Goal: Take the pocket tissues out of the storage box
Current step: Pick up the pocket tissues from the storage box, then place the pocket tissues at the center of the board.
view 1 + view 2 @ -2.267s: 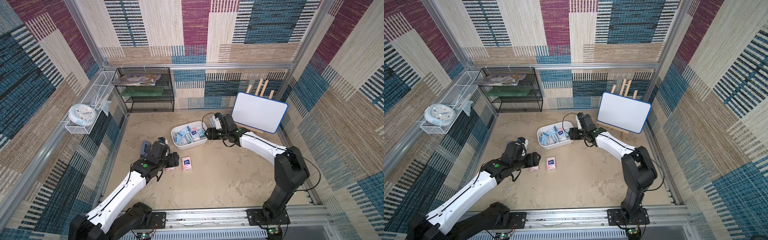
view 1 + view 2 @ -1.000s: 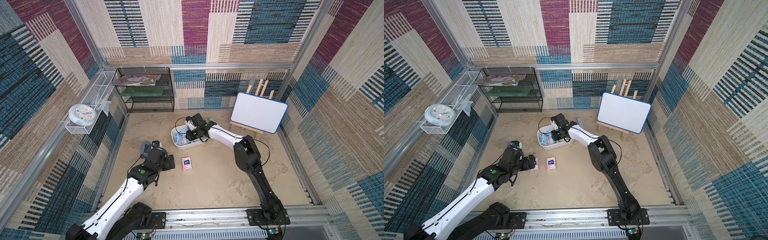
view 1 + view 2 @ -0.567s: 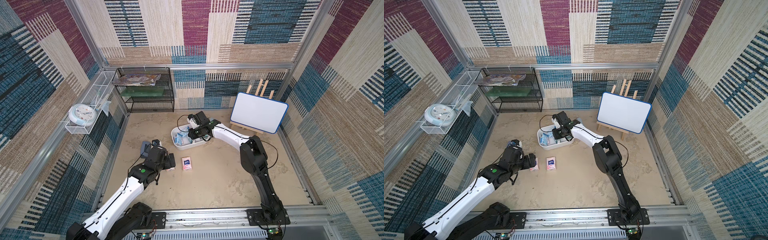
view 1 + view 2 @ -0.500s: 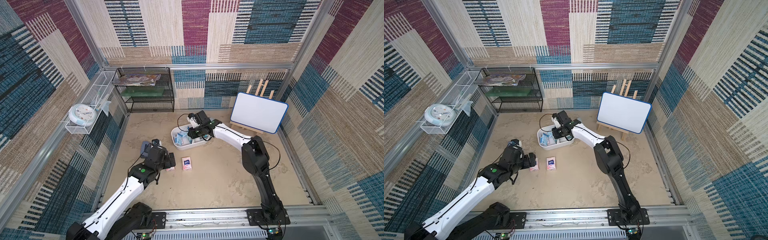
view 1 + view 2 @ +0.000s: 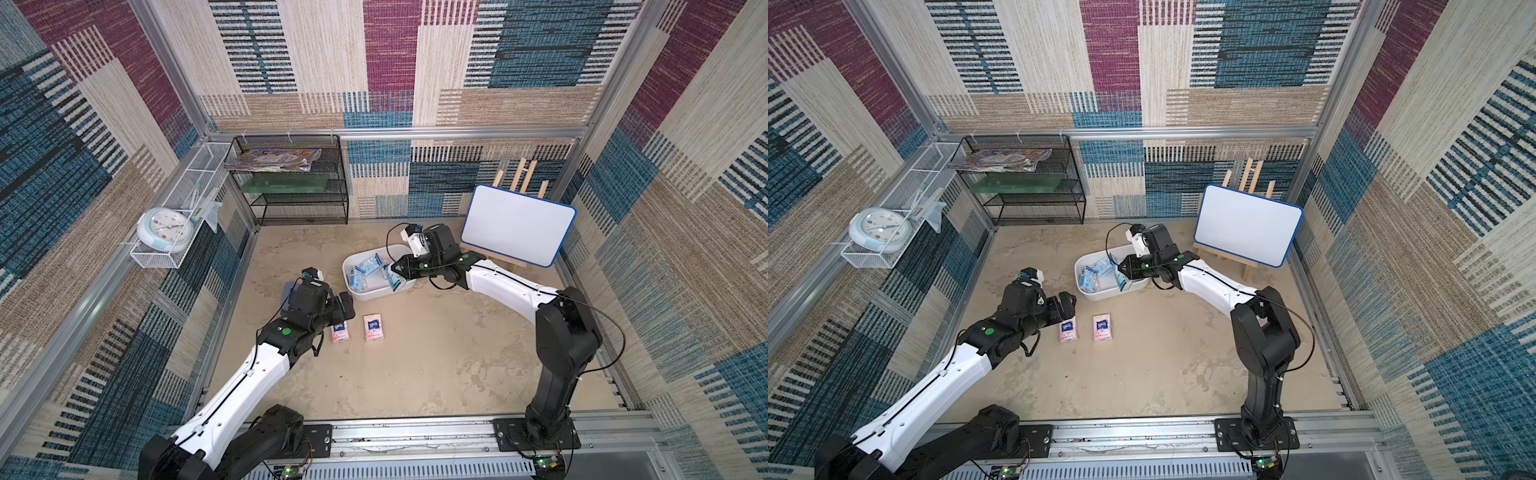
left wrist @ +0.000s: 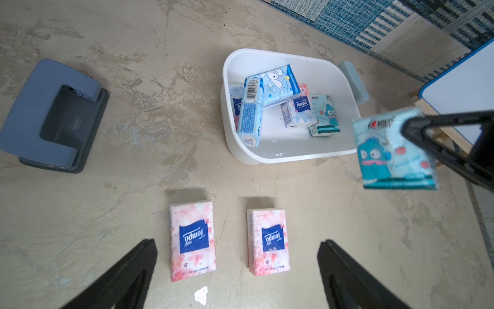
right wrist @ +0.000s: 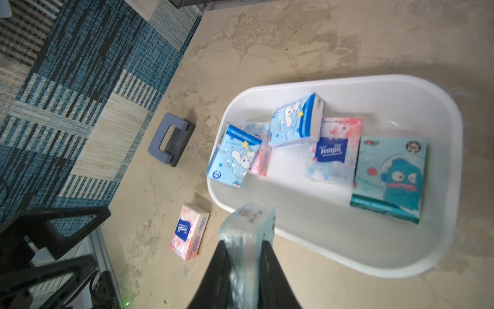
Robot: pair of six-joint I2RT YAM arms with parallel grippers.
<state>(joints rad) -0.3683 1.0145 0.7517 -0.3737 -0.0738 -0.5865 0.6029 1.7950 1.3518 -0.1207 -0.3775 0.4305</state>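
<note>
The right gripper (image 7: 244,250) is pinching a teal packet (image 7: 247,227) by one end. The packet hangs in the air over the right end of the storage box (image 6: 294,157). The box sits near the middle of the bench (image 5: 415,365), toward the back edge.

To do this bit well, I think the arm should lift the packet clear of the box rim and carry it toward the front edge. Then it can set it down flat on bare bench beside the two pink packets (image 6: 192,238) that lie in front of the box. The packet is soft, so the squeeze needs to be firm or it could slip out. It should not land on top of the pink ones.

The left gripper (image 6: 237,242) is spread wide and holds nothing. It hovers well above the pink packets, so the two arms could bump if the right one comes too close. Five more pocket tissues (image 7: 296,120) wait in the box, some piled on each other. A grey-blue hole punch (image 6: 53,115) lies near the left edge. A whiteboard (image 5: 517,224) stands at the back right corner, close behind the right arm.
</note>
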